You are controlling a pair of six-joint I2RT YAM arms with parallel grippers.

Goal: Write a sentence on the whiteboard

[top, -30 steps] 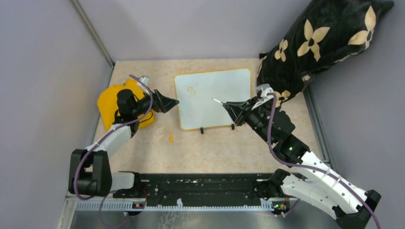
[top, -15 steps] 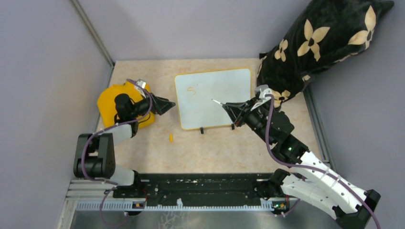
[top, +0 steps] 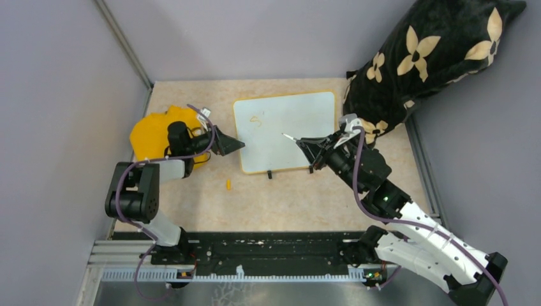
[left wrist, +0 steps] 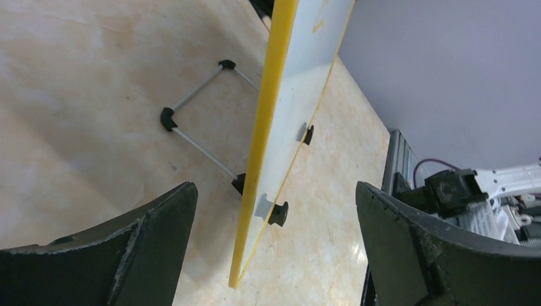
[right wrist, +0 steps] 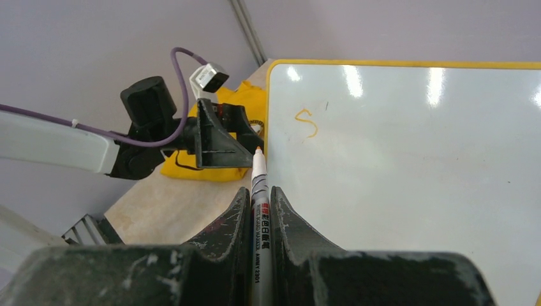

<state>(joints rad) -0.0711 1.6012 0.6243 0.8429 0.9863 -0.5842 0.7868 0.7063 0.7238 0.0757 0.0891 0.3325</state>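
The whiteboard (top: 300, 121) stands propped on the table, white with a yellow frame. Of the sentence, only one orange letter S (top: 256, 119) shows near the top left, also seen from the right wrist as the S (right wrist: 306, 122). My right gripper (top: 307, 146) is shut on a marker (right wrist: 260, 210). Its orange tip (top: 284, 135) points toward the board's left edge; contact cannot be told. My left gripper (top: 237, 145) is open at the board's left edge. In the left wrist view that yellow edge (left wrist: 261, 159) stands between the wide fingers (left wrist: 147, 255), touching neither.
A yellow cloth (top: 148, 135) lies left of the board, under the left arm. A small orange cap (top: 228, 185) lies on the table in front. A black flowered cushion (top: 434, 57) leans at the back right. The board's wire stand (left wrist: 198, 121) sits behind it.
The left arm has swung its elbow in, and its open gripper has moved lower, at the board's left edge. The right gripper and marker have barely moved.
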